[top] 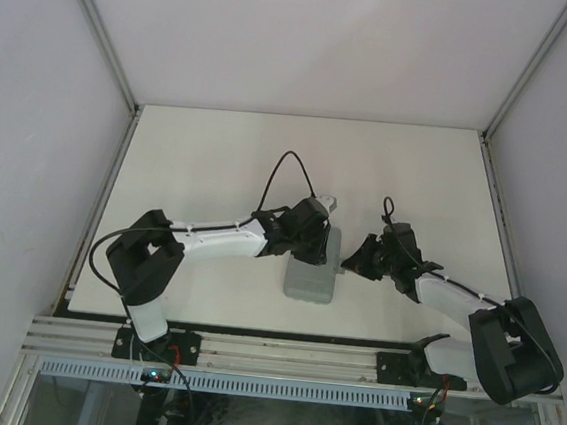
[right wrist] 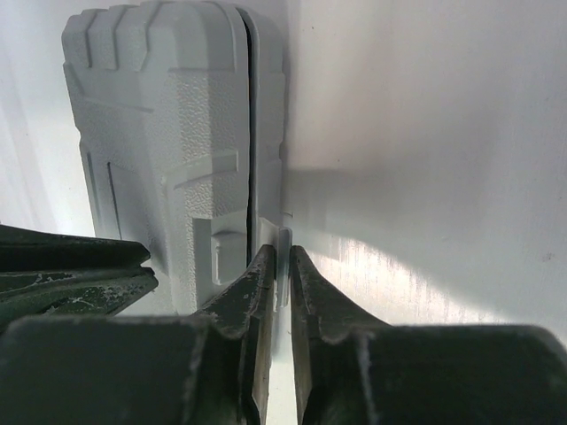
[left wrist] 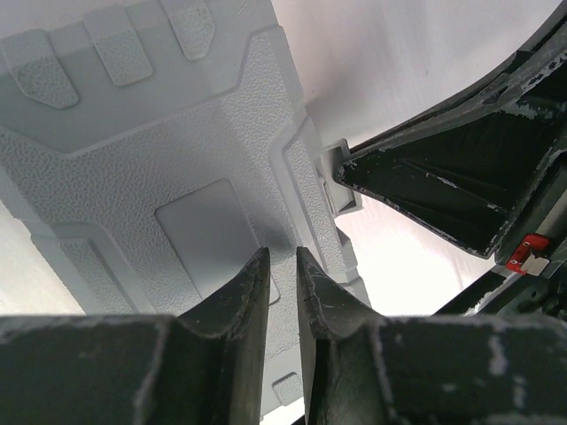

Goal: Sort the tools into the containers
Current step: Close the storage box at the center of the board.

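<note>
The grey container case (top: 312, 278) lies shut on the white table, so the tools are hidden from every view. My left gripper (top: 311, 237) hovers over the case's far end. In the left wrist view it (left wrist: 282, 252) points at the textured lid (left wrist: 159, 159), jaws a narrow slit apart with nothing between them. My right gripper (top: 355, 258) is at the case's right edge. In the right wrist view it (right wrist: 276, 250) pinches the small latch tab (right wrist: 285, 232) beside the seam of the case (right wrist: 159, 133).
The two grippers are close together over the case: the right fingers (left wrist: 443, 186) show in the left wrist view, the left fingers (right wrist: 71, 266) in the right wrist view. White walls enclose the table (top: 219, 156) on three sides.
</note>
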Controlling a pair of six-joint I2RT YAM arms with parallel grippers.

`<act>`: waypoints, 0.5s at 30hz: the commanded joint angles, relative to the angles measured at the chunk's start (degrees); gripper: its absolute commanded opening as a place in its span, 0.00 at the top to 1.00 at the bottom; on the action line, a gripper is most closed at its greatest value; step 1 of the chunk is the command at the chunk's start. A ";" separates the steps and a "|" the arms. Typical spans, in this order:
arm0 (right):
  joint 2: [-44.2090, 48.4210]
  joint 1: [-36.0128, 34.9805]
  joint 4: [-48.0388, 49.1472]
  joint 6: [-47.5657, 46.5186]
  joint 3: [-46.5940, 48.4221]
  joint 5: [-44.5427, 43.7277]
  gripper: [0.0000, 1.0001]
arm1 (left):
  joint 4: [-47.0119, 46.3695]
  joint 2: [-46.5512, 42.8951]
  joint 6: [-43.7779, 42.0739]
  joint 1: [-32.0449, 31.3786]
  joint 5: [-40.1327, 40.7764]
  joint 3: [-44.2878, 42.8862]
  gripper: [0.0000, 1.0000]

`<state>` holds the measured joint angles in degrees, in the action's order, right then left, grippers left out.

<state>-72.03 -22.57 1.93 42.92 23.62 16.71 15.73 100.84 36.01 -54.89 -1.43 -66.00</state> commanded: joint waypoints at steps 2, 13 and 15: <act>-0.92 -0.48 3.33 0.80 -0.64 1.75 0.86 | 8.01 1.38 -0.82 -0.92 3.85 2.33 0.75; -3.02 -0.21 6.72 1.71 -1.55 3.17 0.98 | 12.44 -5.36 -3.81 -0.89 7.99 -5.78 0.61; -2.29 0.03 7.83 2.25 -2.07 3.93 1.00 | 13.69 -6.03 -4.42 -0.92 9.64 -6.20 0.57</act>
<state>-74.76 -22.85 6.42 44.34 22.81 19.57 24.62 98.56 34.17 -55.66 3.75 -67.77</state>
